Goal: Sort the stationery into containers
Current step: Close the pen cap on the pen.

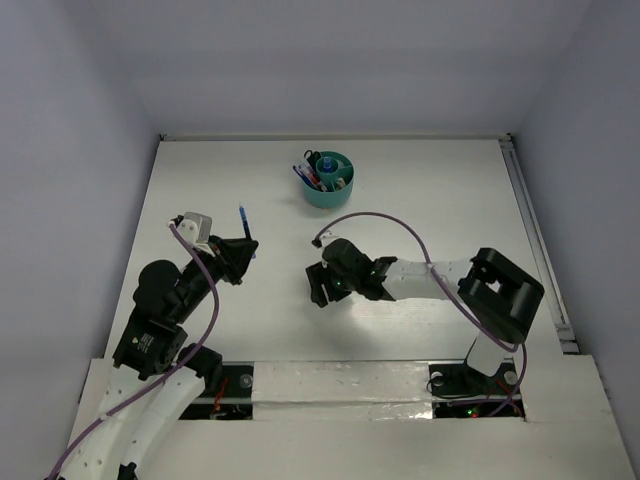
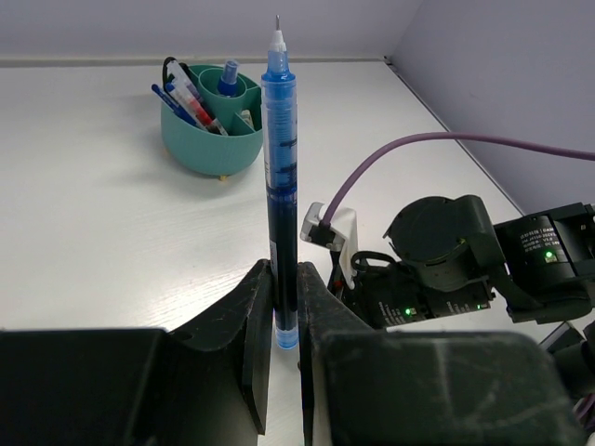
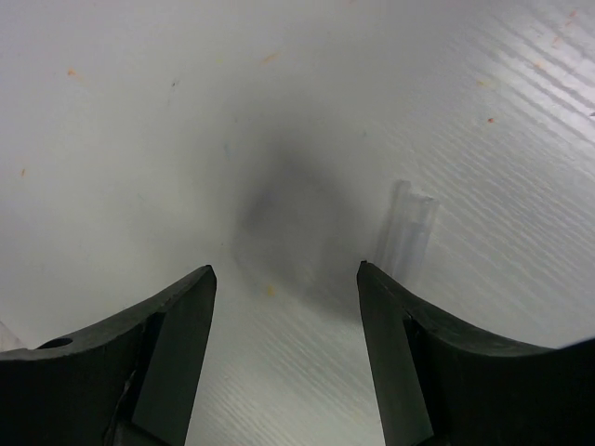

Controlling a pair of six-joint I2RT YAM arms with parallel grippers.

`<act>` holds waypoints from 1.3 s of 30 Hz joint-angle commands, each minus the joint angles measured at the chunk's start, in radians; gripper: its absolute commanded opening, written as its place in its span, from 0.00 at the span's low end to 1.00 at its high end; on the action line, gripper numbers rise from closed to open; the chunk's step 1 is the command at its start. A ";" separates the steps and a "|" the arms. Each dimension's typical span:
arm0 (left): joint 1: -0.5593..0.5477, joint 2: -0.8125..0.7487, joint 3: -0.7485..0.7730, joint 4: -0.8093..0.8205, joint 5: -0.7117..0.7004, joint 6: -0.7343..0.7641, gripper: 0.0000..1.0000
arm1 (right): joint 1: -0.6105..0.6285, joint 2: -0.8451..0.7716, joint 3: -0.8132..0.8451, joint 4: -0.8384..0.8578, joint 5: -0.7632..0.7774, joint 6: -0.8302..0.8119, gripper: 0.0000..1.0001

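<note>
Within the left hand (image 2: pixel 285 283) stands a blue pen (image 2: pixel 279 158), lettering unreadable.

Top view: even, diffuse light from overhead — table (image 1: pixel 420 210) very bright, close to washed out; walls (image 1: pixel 60 150) dim blue-grey. Shadows on it soft and faint.

Left wrist view: blue pen (image 2: pixel 282 167) and teal cup (image 2: pixel 209 149) sharp; left gripper (image 2: pixel 285 274) in the foreground nearly featureless black, slightly soft.

Right wrist view: surface out of focus, a smudgy grey shadow (image 3: pixel 293 223) ahead of the right gripper (image 3: pixel 286 269); its fingers (image 3: pixel 172 353) dark silhouettes, edges fairly crisp. Small clear piece (image 3: pixel 409 232) at right blurred — barely separable from the white ground. Diagonal ribbing shows at right.
</note>
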 commanded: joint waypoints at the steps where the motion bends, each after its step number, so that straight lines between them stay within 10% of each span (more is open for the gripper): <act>1: 0.004 -0.006 -0.010 0.059 0.014 -0.001 0.00 | -0.035 0.013 -0.014 -0.043 0.101 0.020 0.69; 17: 0.004 -0.001 -0.010 0.059 0.014 -0.001 0.00 | -0.098 0.113 0.081 0.004 0.171 -0.001 0.70; 27: 0.004 -0.006 -0.010 0.061 0.023 -0.001 0.00 | -0.098 0.159 0.159 -0.109 0.248 0.000 0.36; 39: 0.004 -0.017 -0.013 0.067 0.043 0.001 0.00 | -0.071 0.245 0.271 -0.327 0.378 0.014 0.38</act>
